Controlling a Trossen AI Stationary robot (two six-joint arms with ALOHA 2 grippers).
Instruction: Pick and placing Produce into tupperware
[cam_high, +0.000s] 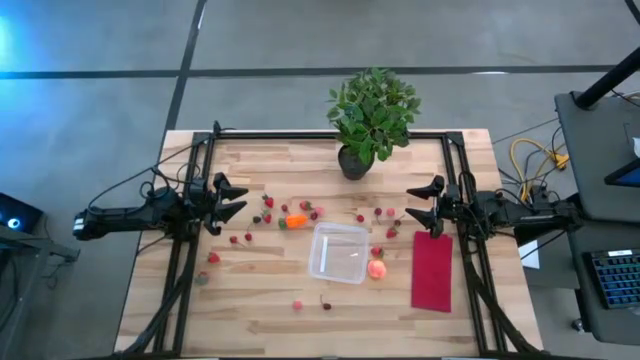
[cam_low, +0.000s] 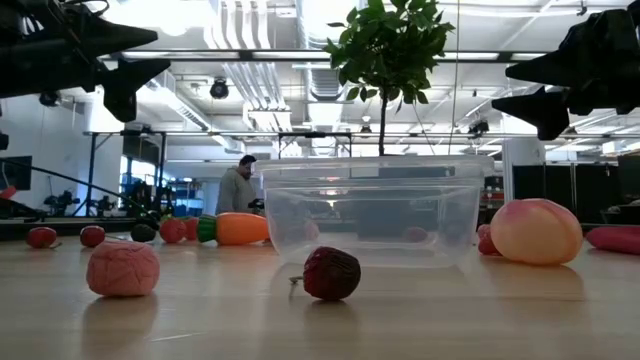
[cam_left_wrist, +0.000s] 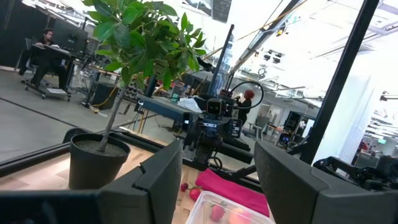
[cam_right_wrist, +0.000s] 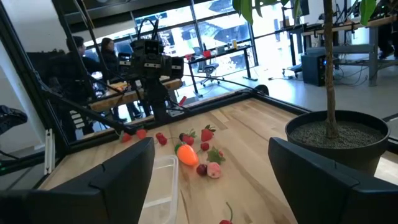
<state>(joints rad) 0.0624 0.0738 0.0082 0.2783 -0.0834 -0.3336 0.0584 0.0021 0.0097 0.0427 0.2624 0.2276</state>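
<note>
The left gripper (cam_high: 232, 200) hangs above the table's left side with its fingers (cam_left_wrist: 165, 177) spread and nothing between them. Just ahead of its fingertips lie a few tiny red strawberry-like pieces (cam_high: 267, 202) and, a little further on, the orange-red piece with green top (cam_high: 295, 221); more small red pieces (cam_high: 213, 257) are scattered on the wood nearer the front edge. Between the two grippers, slightly forward of both, sits the clear tupperware (cam_high: 339, 252), empty, with the round orange-pink fruit (cam_high: 376, 268) touching or just beside its right wall. The potted plant (cam_high: 371, 115) stands behind it. The magenta cloth (cam_high: 432, 270) lies flat just in front of the right gripper (cam_high: 426, 200), which hangs above the table's right side, fingers (cam_right_wrist: 121, 171) also wide apart and empty, with a few red pieces just ahead of its fingertips.
</note>
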